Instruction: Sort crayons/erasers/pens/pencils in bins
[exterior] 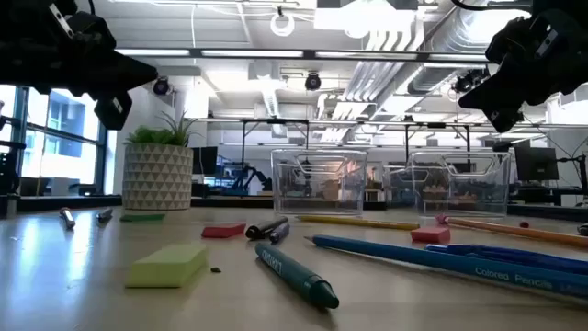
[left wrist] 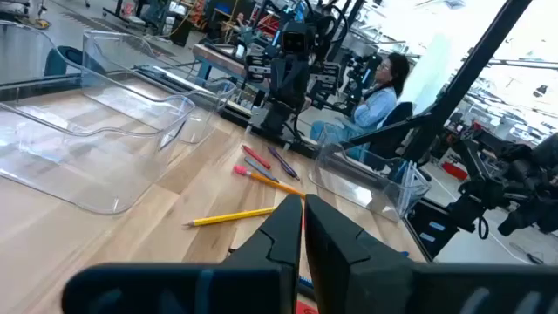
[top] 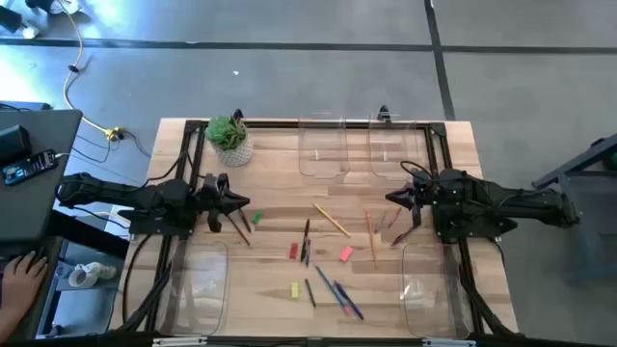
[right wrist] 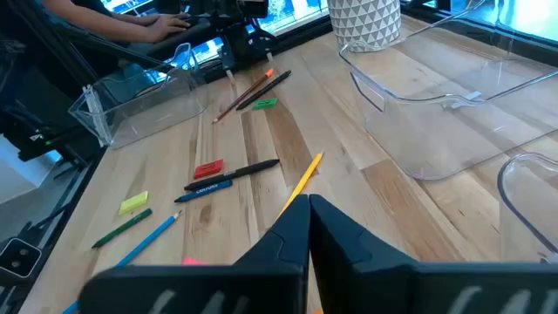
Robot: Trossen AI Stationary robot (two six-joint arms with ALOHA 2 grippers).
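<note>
Pencils, pens, crayons and erasers lie loose on the middle of the wooden table. Among them are a yellow pencil [top: 332, 220], an orange pencil [top: 371, 239], dark pens [top: 307, 241], blue sticks [top: 342, 294], a red eraser [top: 294, 251], a pink eraser [top: 346, 254], a yellow-green eraser [top: 295, 289] and a green eraser [top: 257, 218]. Two clear bins [top: 323, 145] [top: 395, 146] stand at the far edge, and two more [top: 198, 284] [top: 429, 284] at the near corners. My left gripper [top: 246, 202] hangs shut above the table's left side. My right gripper [top: 390, 198] hangs shut above its right side. Both are clear of everything.
A potted plant [top: 229, 138] stands at the far left of the table. Two more sticks [top: 236, 226] lie under the left gripper. A person sits beyond the table in the left wrist view, and a hand [top: 21, 275] shows at the left desk.
</note>
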